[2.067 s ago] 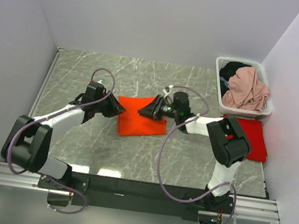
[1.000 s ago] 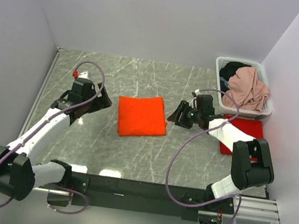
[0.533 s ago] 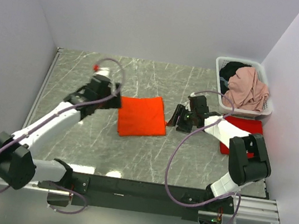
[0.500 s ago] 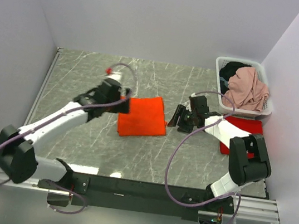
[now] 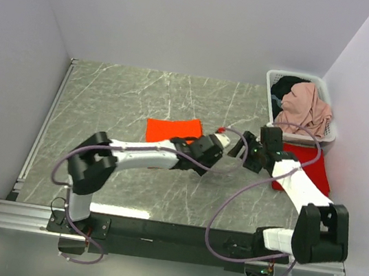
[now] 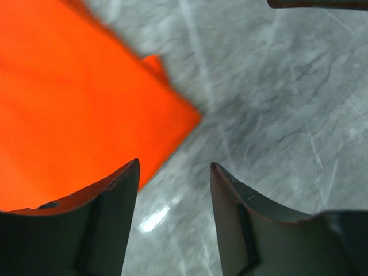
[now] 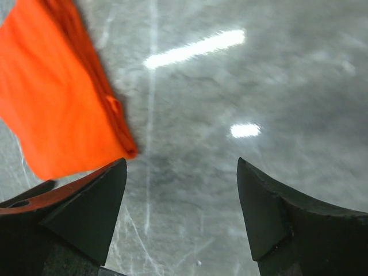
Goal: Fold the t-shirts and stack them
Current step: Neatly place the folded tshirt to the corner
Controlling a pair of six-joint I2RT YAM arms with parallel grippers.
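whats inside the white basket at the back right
A crumpled pink garment lies on top, with dark clothing behind it. Whatever sits beneath them in the laundry basket is covered.

I can read nothing from any of my three views: no lettering, label, brand mark, number or sign shows clearly enough to make out
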